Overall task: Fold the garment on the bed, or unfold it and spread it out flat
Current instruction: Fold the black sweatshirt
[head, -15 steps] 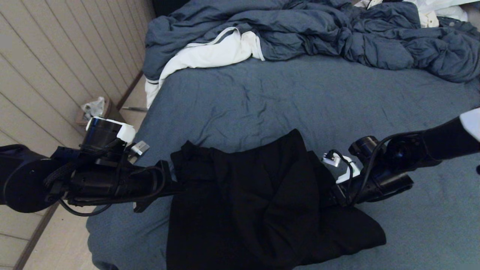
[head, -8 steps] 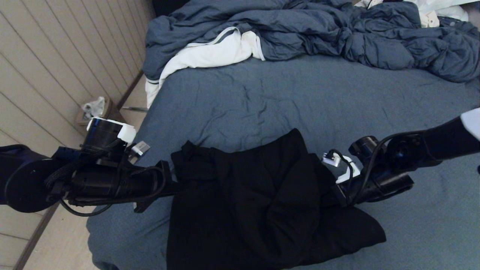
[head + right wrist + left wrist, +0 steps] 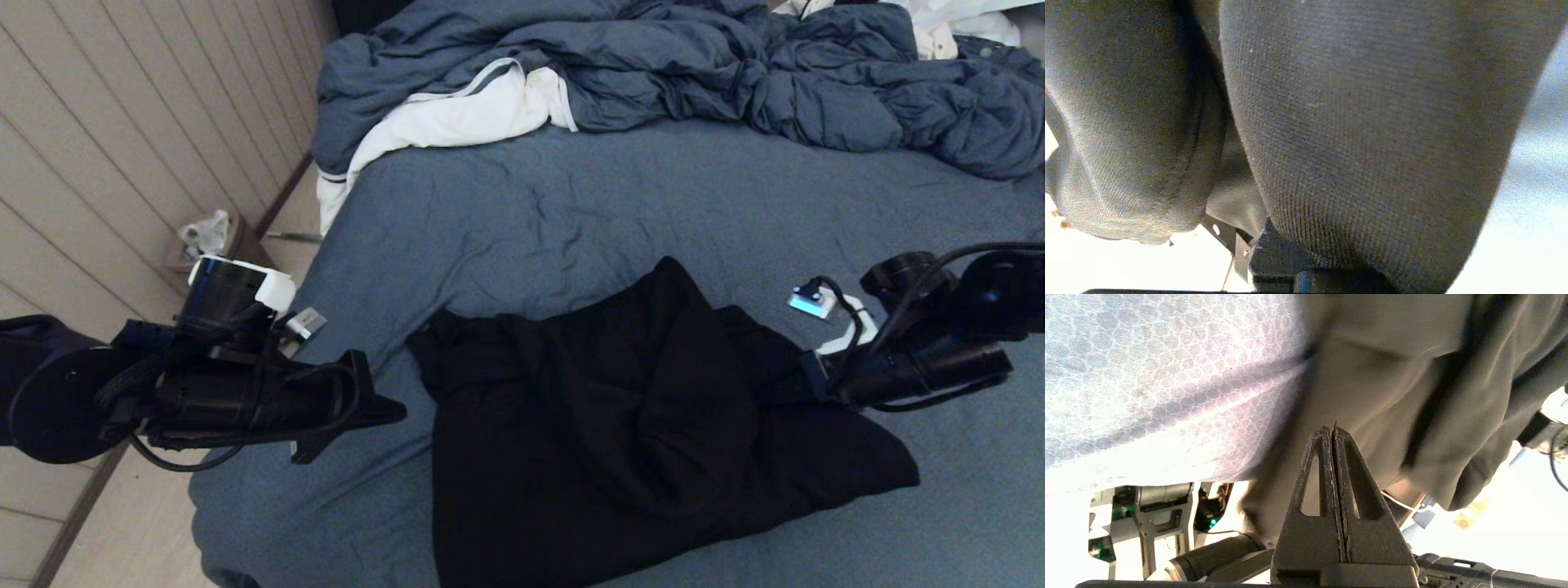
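The black hoodie [image 3: 620, 441] lies bunched on the near part of the blue-grey bed [image 3: 571, 212], its pointed hood toward the far side. My right gripper [image 3: 804, 384] is sunk into the hoodie's right edge and shut on the fabric. The right wrist view is filled with the dark knit hoodie [image 3: 1363, 122], which hides the fingers. My left gripper [image 3: 398, 412] hovers just left of the hoodie, apart from it. In the left wrist view the left gripper [image 3: 1329, 428] is shut and holds nothing, with the hoodie [image 3: 1392, 375] and the sheet [image 3: 1147, 375] beyond it.
A rumpled blue-grey comforter [image 3: 653, 65] and a white cloth [image 3: 457, 118] are piled at the far end of the bed. A panelled wall [image 3: 122, 122] and a small bin [image 3: 204, 237] stand left of the bed's left edge.
My right arm has swung to the right and dragged the hoodie along with it. The hoodie's left edge has come away from my left gripper, which has stayed in place.
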### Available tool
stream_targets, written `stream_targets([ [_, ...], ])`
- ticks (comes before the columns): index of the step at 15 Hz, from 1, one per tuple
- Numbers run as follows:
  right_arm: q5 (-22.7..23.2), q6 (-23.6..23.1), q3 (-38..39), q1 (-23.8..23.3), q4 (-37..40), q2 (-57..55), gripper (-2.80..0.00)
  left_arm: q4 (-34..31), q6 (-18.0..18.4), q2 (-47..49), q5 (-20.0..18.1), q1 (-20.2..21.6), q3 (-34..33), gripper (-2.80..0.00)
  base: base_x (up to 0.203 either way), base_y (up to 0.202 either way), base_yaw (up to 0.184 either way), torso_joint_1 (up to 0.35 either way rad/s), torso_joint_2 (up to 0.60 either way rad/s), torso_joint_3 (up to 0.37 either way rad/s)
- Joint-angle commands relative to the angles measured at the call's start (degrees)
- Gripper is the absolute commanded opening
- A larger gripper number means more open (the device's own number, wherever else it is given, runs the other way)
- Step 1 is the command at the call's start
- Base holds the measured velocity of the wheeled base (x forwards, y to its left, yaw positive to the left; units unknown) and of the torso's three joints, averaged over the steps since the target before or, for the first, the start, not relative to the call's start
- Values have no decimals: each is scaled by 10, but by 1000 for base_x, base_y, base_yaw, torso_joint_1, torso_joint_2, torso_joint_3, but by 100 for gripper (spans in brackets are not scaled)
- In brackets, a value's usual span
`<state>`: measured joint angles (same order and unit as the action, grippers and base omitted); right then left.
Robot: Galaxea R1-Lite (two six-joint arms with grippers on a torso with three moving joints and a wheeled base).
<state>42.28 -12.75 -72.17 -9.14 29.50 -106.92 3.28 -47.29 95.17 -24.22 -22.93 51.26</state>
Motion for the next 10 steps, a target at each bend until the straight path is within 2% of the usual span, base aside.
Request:
stream_targets([
  [1, 2, -1, -11, -42, 13, 24, -280, 1, -3, -1, -2, 0, 1, -280, 0, 0, 0, 0, 0, 0],
  [4, 4, -18, -28, -107, 34, 35, -280, 1, -4, -3, -2, 0, -1, -280, 0, 0, 0, 0, 0, 0],
  [5, 6, -19, -38, -115, 35, 40, -280, 1, -4, -3, -2, 0, -1, -280, 0, 0, 0, 0, 0, 0],
  [7, 8, -16, -53, -110, 36, 55, -280, 1, -7, -8, -2, 0, -1, -280, 0, 0, 0, 0, 0, 0],
  [10, 9, 12, -94, -37, 38, 68, -280, 7, -8, -13, -2, 0, -5, -280, 0, 0, 0, 0, 0, 0],
])
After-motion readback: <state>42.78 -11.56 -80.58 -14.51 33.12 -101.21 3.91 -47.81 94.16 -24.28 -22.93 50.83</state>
